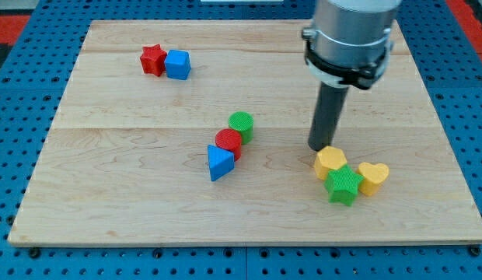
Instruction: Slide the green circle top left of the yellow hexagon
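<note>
Standing near the frame's right of centre, our rod [329, 109] hangs straight down from the grey arm housing [350, 35] at the frame's top, and my tip [319, 148] rests at the level of the wooden bench [109, 155]. This tool is a plain rod with no jaws at all, so nothing on it is spread, pressed together or pinching; it holds nothing.

We see my tip just above and slightly left of the yellow hexagon [330, 161], close enough that we cannot tell whether the two touch. That hexagon heads a tight cluster in the frame's lower right: the green star [343, 185] sits against its lower right side, and the yellow heart [373, 176] lies just right of the star, touching it.

We find the green circle [241, 124] near the middle of the frame, well apart from the hexagon and to its left, slightly higher up. It tops a slanting row of three: the red circle [228, 143] touches it at its lower left, and the blue triangle [219, 162] presses against the red circle from below and left. My tip stands well to the right of this row.

Up in the frame's upper left, we see the red star [152, 59] and the blue cube [178, 64] side by side and touching, the star on the left. Around the bench runs a blue pegboard [23, 93].
</note>
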### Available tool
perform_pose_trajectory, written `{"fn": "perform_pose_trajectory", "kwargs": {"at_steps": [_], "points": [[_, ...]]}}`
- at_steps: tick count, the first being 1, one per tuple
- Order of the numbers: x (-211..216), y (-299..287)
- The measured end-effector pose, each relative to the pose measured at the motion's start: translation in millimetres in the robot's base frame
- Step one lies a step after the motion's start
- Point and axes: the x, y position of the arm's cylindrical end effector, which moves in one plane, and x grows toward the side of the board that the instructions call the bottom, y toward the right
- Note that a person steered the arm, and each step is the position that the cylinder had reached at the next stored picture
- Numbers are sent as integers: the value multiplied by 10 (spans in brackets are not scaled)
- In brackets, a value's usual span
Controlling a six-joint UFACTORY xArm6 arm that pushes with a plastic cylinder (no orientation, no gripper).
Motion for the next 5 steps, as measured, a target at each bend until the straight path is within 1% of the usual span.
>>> {"fn": "perform_pose_trajectory", "kwargs": {"at_steps": [1, 2, 3, 4, 5], "points": [[-48, 93], [-564, -346], [-802, -1159], [-627, -1580], [-266, -1374]]}}
